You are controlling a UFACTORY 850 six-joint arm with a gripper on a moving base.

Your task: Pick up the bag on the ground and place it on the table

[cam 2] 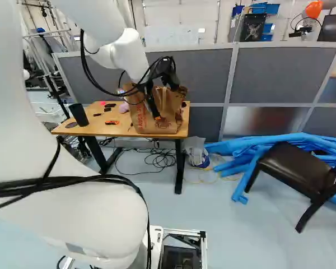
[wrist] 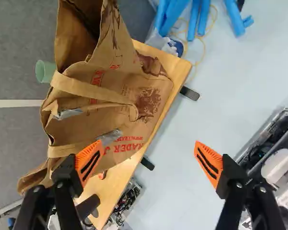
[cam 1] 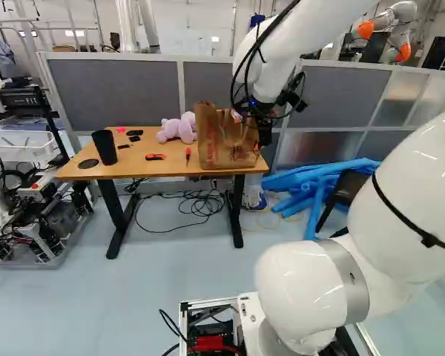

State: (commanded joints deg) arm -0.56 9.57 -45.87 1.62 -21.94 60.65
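Wrist view: fingers (wrist: 210, 164) wide apart, holding nothing; the paper bag (wrist: 123, 72), probably light and easily crumpled, is best taken by its handle (wrist: 91, 90).

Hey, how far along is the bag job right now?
Nearly finished, it seems. The bag stands on the table, and the end effector is open beside it, gripping nothing. Probably only backing the arm clear is left: one finger overlaps the bag in the wrist view.

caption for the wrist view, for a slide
Open end effector near a brown paper bag on the wooden table
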